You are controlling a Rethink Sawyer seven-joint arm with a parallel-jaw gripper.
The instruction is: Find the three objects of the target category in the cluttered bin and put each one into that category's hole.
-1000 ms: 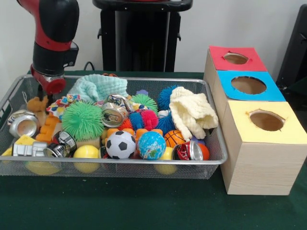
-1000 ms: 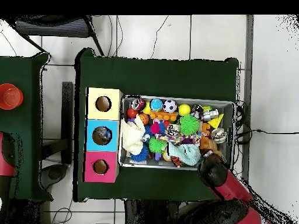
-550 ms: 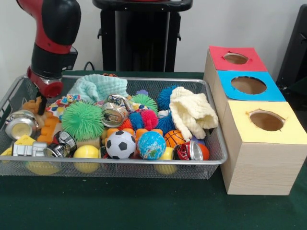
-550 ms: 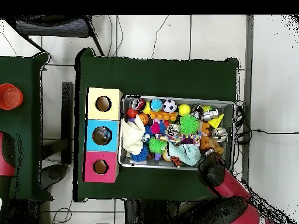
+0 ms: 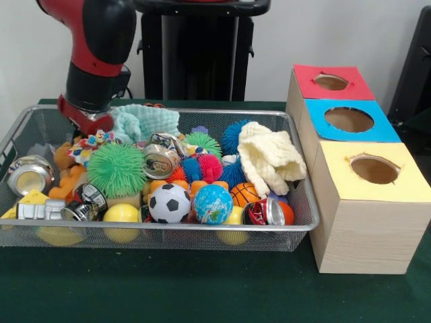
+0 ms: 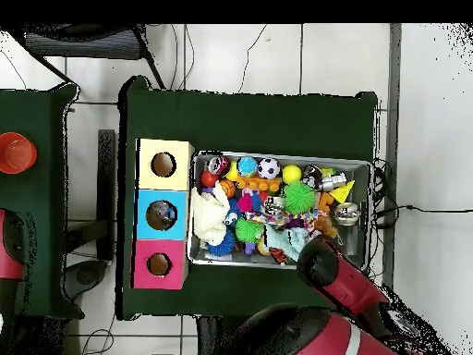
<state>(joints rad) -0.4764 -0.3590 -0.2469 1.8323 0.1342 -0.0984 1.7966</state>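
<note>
Front view: a red and black robot arm (image 5: 94,47) comes down from the top left and leans over the far left corner of a silver wire-mesh bin (image 5: 155,232). Its red wrist end sits just left of a pale green knitted cloth (image 5: 145,121). The pincer (image 5: 86,124) is hidden among the clutter, so I cannot tell how far open it is or whether it holds anything. The bin is crowded. Against its front wall, from the left, lie a yellow foam block with a metal piece, a dented black can (image 5: 86,202), a smooth yellow ball (image 5: 121,214), a black and white football (image 5: 169,202), a blue globe ball (image 5: 212,203) and a red can (image 5: 266,212). Behind them sit a spiky green rubber ball (image 5: 116,168), a silver can (image 5: 160,160), pink and blue spiky balls and a cream knitted cloth (image 5: 269,158). Another silver can (image 5: 28,176) lies at the bin's left wall. Right of the bin stand three wooden boxes with round holes in red (image 5: 331,81), blue (image 5: 349,120) and yellow (image 5: 374,169) tops, all on a dark green counter (image 5: 202,289).

Overhead view: the arm (image 6: 337,277) reaches up from the bottom, its end covering the bin's (image 6: 369,165) lower right part. The three boxes line the bin's left side.
</note>
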